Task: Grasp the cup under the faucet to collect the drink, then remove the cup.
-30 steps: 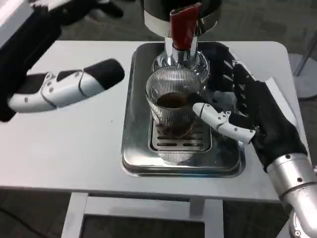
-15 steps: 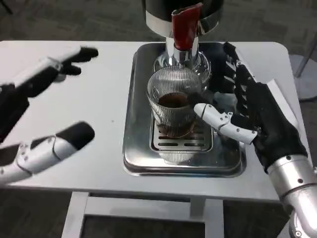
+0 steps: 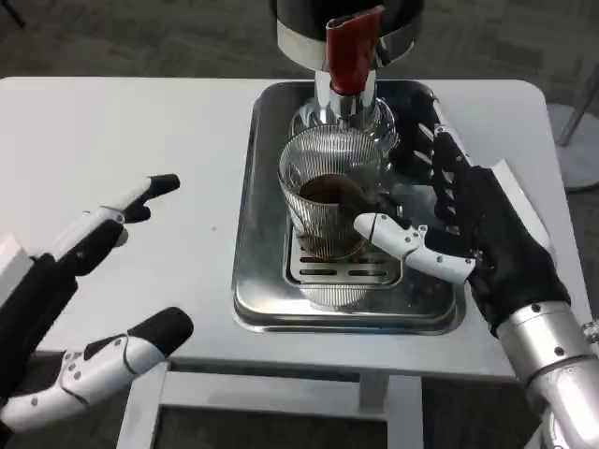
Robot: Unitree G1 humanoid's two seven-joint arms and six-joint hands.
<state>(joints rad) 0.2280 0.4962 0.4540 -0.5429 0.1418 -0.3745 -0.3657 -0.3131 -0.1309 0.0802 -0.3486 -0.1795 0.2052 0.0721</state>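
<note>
White surface, round-cornered, on white frame legs. Steel drip tray on surface right of centre, slotted grate inset in middle. Grey carpet floor beyond far edge. Round grey base at right edge.

1. A white desk with rounded corners carries everything; its white frame bars show under the near edge, over a grey carpeted floor.
2. A shiny metal drip tray lies directly on the desk, right of the middle, reaching from near the far edge almost to the near edge.
3. A slotted grate is set into the tray's middle.
4. The desk's left part is bare white surface.
</note>
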